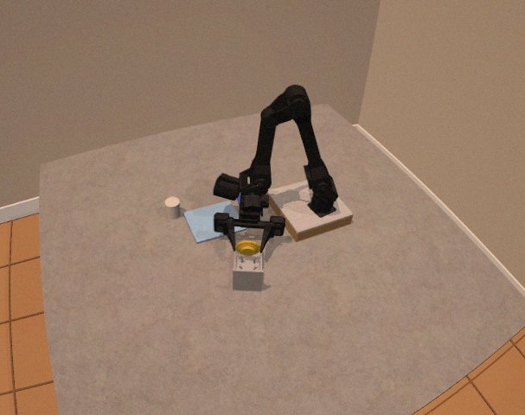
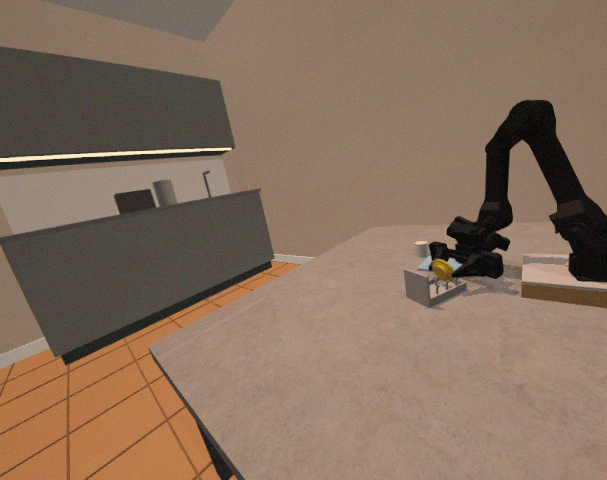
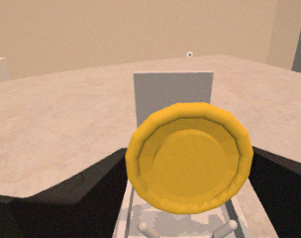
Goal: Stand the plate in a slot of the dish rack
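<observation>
The yellow plate (image 1: 247, 247) (image 2: 442, 269) (image 3: 189, 161) is held by its rim between the two fingers, tilted close to upright. My gripper (image 1: 247, 249) (image 2: 444, 270) (image 3: 186, 155) is shut on it and points nearly level. The grey dish rack (image 1: 247, 279) (image 2: 417, 287) (image 3: 172, 89) stands on the table, its tall end panel on the far side from the arm. The plate is over the rack's end nearer the arm, above the rails. Two peg tips show below the plate in the wrist view; the plate hides part of the rack there.
A light blue mat (image 1: 204, 223) (image 2: 425, 264) lies beside the rack, partly behind the gripper. A white cylinder (image 1: 172, 207) (image 2: 420, 249) stands beyond it. A blue object (image 1: 239, 199) shows slightly behind the gripper. The arm's base stands on a white-topped board (image 1: 293, 214) (image 2: 543, 279).
</observation>
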`<act>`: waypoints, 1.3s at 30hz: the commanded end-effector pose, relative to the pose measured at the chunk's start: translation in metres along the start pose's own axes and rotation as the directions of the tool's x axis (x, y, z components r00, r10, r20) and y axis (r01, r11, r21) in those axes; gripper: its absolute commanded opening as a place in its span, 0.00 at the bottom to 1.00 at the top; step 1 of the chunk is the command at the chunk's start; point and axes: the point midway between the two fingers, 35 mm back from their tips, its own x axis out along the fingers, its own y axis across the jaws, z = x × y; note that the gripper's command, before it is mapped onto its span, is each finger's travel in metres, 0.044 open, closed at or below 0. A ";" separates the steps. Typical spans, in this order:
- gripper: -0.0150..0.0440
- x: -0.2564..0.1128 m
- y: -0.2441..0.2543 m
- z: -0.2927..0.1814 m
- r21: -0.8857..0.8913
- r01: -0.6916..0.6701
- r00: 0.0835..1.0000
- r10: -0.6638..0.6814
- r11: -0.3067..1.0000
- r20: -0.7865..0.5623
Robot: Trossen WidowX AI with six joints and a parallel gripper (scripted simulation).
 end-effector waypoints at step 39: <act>0.93 0.000 0.001 -0.002 0.003 0.000 1.000 0.000 1.000 0.000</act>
